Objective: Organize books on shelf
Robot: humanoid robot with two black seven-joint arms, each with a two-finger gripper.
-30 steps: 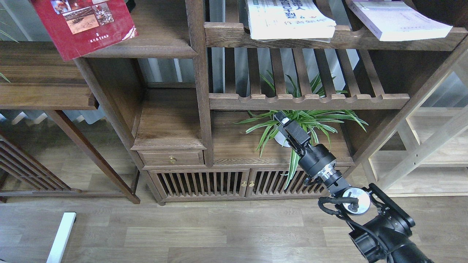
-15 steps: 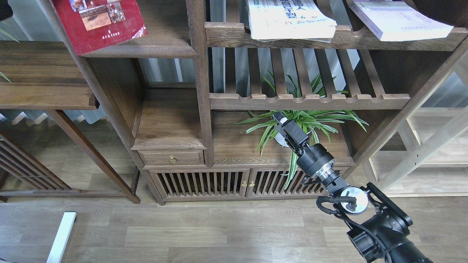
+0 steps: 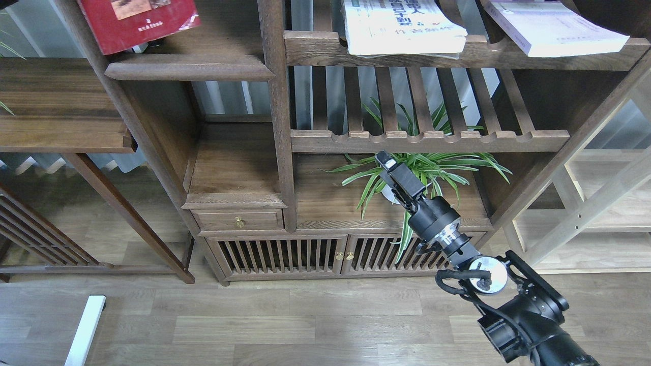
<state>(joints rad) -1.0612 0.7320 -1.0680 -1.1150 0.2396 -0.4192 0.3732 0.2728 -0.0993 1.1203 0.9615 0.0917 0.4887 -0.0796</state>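
Blue characters, white book (image 3: 404, 25), right way up

Red book (image 3: 137, 23) tilted on shelf (image 3: 188, 66)

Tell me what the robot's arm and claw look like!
The right arm is black and chunky, with round joints, a shiny silver disc and a looped black cable. Its right claw is a slim black block with a small white patch at the tip.

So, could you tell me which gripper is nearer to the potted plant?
The right gripper: it hovers just in front of the potted plant, overlapping its leaves. The left gripper is not in view.
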